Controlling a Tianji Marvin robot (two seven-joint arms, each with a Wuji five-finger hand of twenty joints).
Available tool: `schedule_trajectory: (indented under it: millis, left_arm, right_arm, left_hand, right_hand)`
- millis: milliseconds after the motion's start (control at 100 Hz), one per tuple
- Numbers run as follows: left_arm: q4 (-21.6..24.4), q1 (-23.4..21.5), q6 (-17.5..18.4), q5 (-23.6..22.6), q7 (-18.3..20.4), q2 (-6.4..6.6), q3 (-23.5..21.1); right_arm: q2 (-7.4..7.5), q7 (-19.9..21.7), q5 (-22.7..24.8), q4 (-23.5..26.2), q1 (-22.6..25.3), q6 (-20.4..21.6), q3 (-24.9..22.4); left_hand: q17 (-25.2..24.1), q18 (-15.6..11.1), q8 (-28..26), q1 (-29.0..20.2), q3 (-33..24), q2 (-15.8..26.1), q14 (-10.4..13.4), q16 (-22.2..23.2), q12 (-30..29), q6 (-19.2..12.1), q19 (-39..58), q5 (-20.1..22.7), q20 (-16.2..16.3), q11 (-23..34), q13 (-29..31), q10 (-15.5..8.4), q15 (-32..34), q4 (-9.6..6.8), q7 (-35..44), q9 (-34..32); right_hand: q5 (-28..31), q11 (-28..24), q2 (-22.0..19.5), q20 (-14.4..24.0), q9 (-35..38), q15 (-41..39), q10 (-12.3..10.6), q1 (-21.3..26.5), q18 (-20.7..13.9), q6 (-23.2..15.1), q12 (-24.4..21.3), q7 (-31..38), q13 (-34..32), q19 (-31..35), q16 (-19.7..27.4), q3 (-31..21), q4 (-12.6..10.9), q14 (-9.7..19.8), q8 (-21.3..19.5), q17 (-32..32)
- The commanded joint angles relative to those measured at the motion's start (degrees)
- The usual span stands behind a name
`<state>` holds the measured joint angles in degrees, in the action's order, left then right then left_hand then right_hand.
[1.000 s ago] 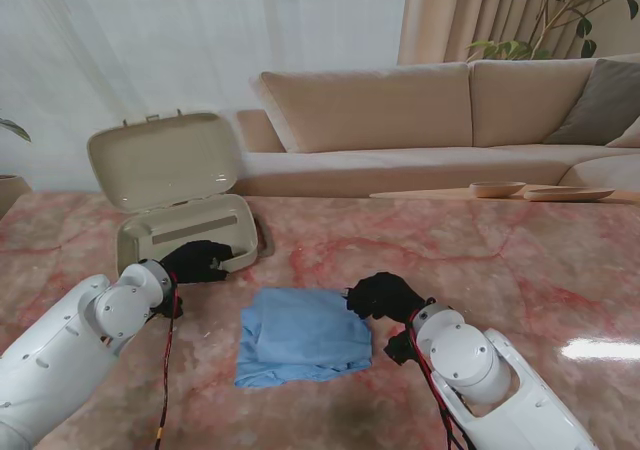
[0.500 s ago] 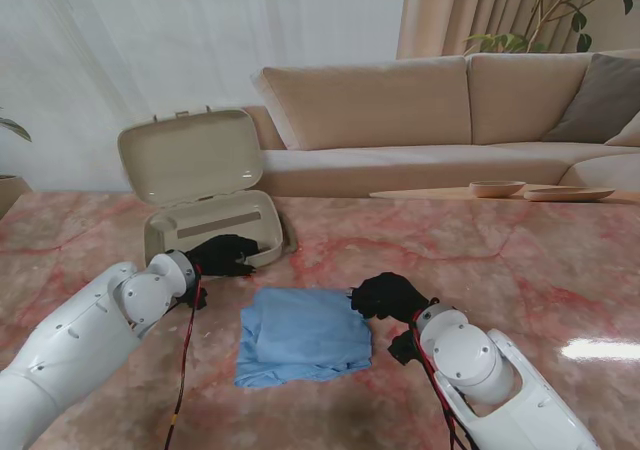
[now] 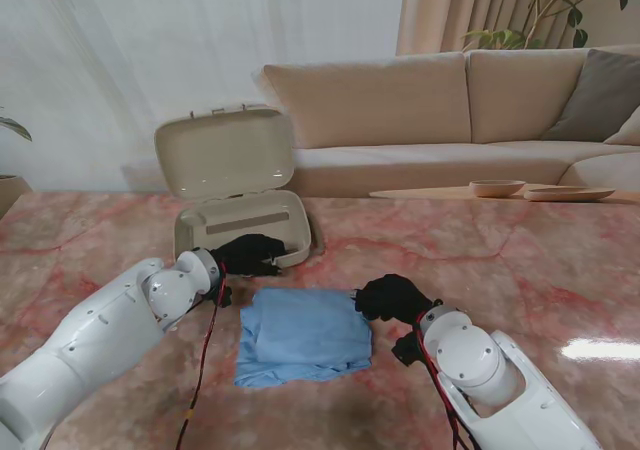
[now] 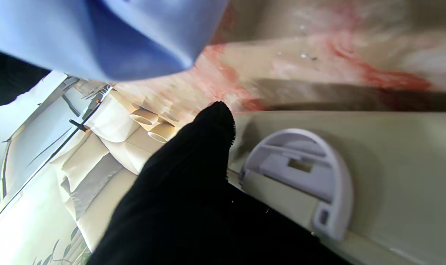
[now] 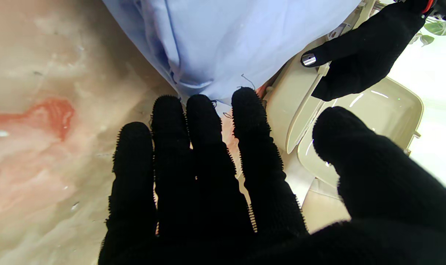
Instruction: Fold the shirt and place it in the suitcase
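Stand view: folded blue shirt (image 3: 303, 334) flat mid-desk (image 3: 520, 260), bare marble to the right. Beige hard-shell suitcase (image 3: 245, 220) open just behind, lid up. Left hand (image 3: 250, 255) clamped on suitcase front rim, fingers partly hidden. Right hand (image 3: 390, 296) empty, fingers apart, at shirt's right edge.

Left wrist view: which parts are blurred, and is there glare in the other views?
Left wrist view: the folded light-blue shirt is blurred and out of focus. Stand view: a white glare patch lies on the pink marble table. Right wrist view: the background beyond the open beige suitcase is overexposed.
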<state>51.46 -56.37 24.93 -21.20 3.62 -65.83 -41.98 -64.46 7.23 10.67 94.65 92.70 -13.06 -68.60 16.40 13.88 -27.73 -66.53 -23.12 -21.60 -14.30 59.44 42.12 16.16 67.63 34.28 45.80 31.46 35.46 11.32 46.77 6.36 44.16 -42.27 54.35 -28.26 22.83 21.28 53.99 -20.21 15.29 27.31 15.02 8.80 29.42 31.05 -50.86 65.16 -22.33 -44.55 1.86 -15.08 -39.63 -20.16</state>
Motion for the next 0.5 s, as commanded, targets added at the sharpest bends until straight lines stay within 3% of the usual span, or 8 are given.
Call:
schedule_trajectory:
  millis: [0, 490]
  left_arm:
    - [-1.1, 0.2, 0.7, 0.4, 0.6, -1.19, 1.0]
    - [-8.4, 5.3, 6.1, 4.8, -1.2, -5.29, 7.4]
  right_arm:
    - [0.05, 0.8, -0.1, -0.6, 0.6, -0.4, -0.1]
    - [0.01, 0.7, -0.1, -0.8, 0.8, -0.4, -0.3]
  left_hand:
    - [-0.1, -0.8, -5.5, -7.4, -8.4, 7.2, -3.8, -7.2, -1.8, -15.7, 0.5, 6.0, 0.3, -1.8, 1.7, -5.1, -8.0, 0.46, 13.7, -3.1]
    - [-0.4, -0.9, -5.3, -7.4, -8.2, 7.1, -3.5, -7.3, -1.9, -15.8, 0.2, 6.1, 0.1, -2.0, 1.7, -5.0, -8.3, 0.53, 13.3, -3.2]
  right_hand:
    - [1.0, -0.7, 0.4, -1.0, 0.3, -0.4, 0.3, -1.1, -1.1, -0.5, -0.7, -0.6, 0.8, 0.3, 0.6, 0.2, -1.1, 0.2, -0.7, 0.3]
    - [0.9, -0.5, 0.4, -1.0, 0.3, -0.1, -0.1, -1.2, -1.4, -0.8, -0.6, -0.7, 0.7, 0.3, 0.7, -0.1, -0.9, 0.7, -0.7, 0.2]
